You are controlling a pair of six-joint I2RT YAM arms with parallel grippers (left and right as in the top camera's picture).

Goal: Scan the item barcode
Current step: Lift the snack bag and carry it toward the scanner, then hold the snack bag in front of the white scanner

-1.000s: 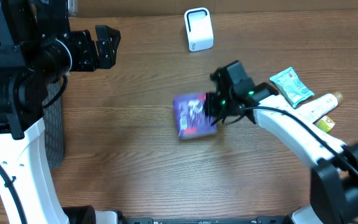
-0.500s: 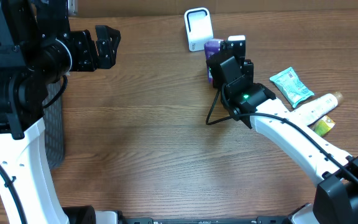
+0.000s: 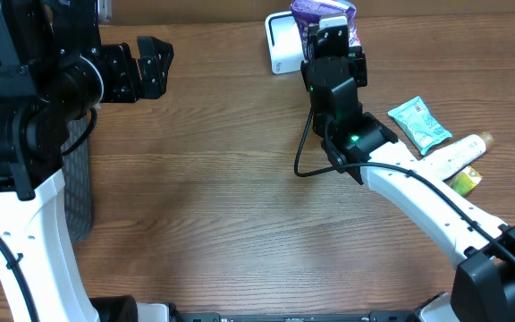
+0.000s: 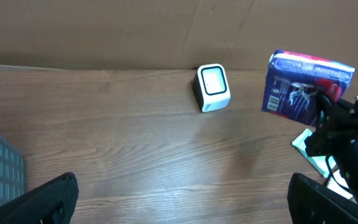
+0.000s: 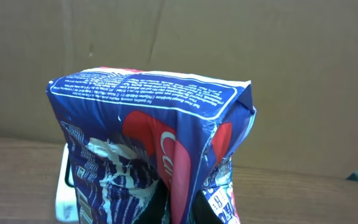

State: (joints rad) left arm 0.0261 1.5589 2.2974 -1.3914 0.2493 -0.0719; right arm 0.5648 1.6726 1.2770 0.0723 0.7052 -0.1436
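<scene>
Clamping the packet [image 3: 323, 10], right end effector [image 3: 333, 38] holds it upright beside the scanner [image 3: 281, 43], far edge of the table [image 3: 204, 188]; left end effector [image 3: 155, 67] splayed, distant.

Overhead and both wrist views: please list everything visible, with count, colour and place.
packet: one, blue-purple with red and white print, held up off the table next to the scanner
scanner: one, white, far edge of the table, centre
sachet: one, teal, right side of the table
tube: one, cream, right side, beside the sachet
small item: one, yellow-green, against the tube; kind unclear
bin: one, dark mesh, left edge
table: one, brown wood
right claw: one, black, shut on the packet
left claw: one, black, open, far left, holding nothing
</scene>
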